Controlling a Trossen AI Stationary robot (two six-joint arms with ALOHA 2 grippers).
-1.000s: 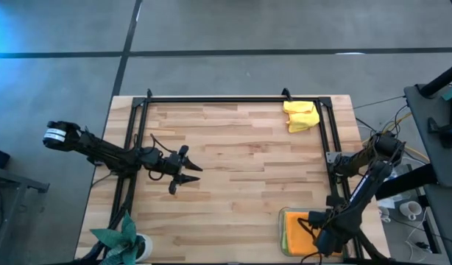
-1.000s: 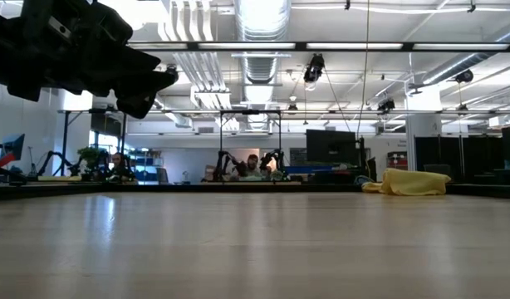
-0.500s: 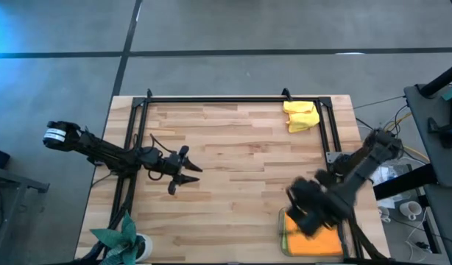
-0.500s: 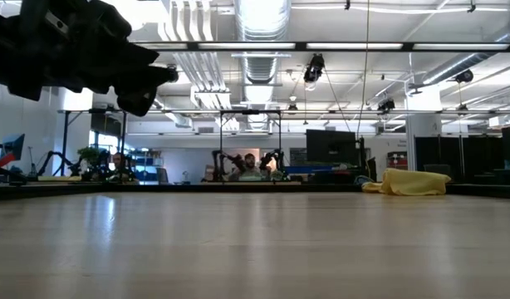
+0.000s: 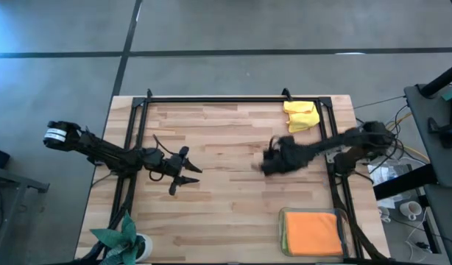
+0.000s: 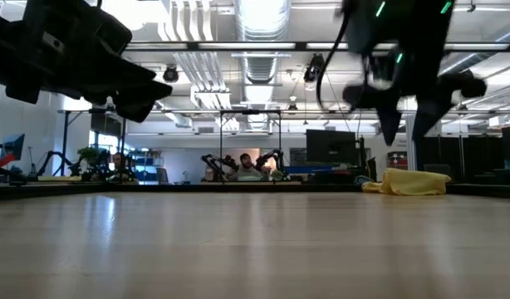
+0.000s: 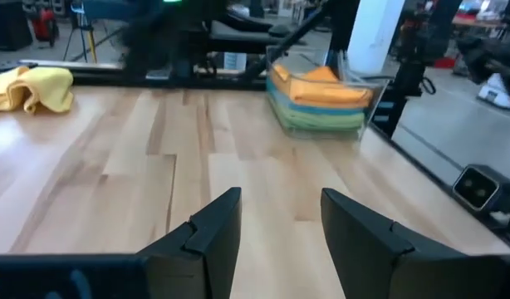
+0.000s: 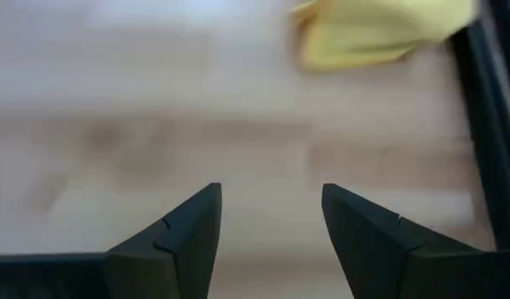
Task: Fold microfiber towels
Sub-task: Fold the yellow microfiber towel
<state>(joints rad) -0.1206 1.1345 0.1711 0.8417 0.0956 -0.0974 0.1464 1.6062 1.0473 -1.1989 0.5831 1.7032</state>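
This is a robotics lab in a large, open industrial hall. The low view shows exposed ceiling ducts (image 6: 259, 33), strip lighting and hanging cables above a person (image 6: 250, 166) seated among more robot arms (image 6: 272, 156) and a dark monitor (image 6: 330, 146). The high view shows a polished concrete floor (image 5: 226, 29) around a butcher-block table (image 5: 233, 199) edged with black metal framing (image 5: 211, 99).

You see a grey concrete floor (image 5: 248, 29) crossed by dark seams around the pale wood surface (image 5: 226, 140). Beyond it, bright ceiling ducts (image 6: 259, 25) hang over a dark monitor (image 6: 330, 148) and seated people (image 6: 248, 166).
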